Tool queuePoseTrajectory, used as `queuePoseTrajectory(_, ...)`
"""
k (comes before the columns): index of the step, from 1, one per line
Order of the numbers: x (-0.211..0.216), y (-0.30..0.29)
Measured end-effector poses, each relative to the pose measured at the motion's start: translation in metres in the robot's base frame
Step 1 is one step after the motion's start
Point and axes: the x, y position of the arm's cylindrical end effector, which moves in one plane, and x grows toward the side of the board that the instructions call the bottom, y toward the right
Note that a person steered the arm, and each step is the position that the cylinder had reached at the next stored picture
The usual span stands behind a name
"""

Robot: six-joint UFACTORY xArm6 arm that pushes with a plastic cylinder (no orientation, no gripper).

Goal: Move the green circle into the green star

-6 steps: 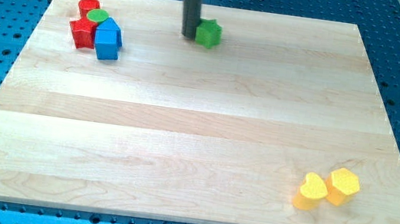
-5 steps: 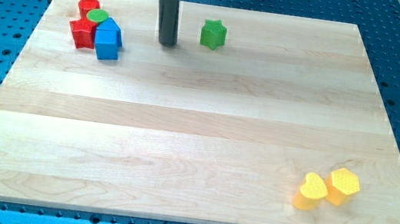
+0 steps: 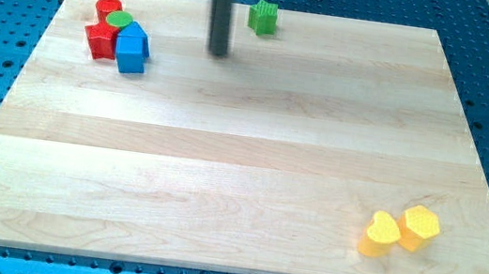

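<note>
In the camera view, the green circle is a small round block of bright green, packed into a cluster near the table's upper-left corner. It sits well to the view's left of my tip and touches a red block above it, another red block at its lower left and a blue block at its lower right. Only its top face shows clearly; the red shapes are partly hidden and hard to name.

The green star stands near the table's top edge, up and to the view's right of my tip, apart from it. Its points look sharp, so the star outline is crisp.

My tip rests on bare wood between the cluster and the star, touching no block. The rod has no fingers and holds nothing; its upper end is cut off by the view's top.

Far toward the view's bottom right lie a yellow heart and a yellow hexagon, touching each other.
</note>
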Motion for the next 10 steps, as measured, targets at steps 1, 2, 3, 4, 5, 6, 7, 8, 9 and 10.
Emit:
queuePoseTrajectory(1, 0.102, -0.049)
queuePoseTrajectory(2, 0.125, -0.122)
queuePoseTrajectory(3, 0.095, -0.201)
queuePoseTrajectory(4, 0.032, -0.206)
queuePoseTrajectory(5, -0.004, -0.186)
queuePoseTrajectory(6, -0.015, -0.139)
queuePoseTrajectory(7, -0.029, -0.085)
queuePoseTrajectory(8, -0.035, -0.096)
queuePoseTrajectory(9, -0.052, -0.101)
queuePoseTrajectory(10, -0.055, -0.055)
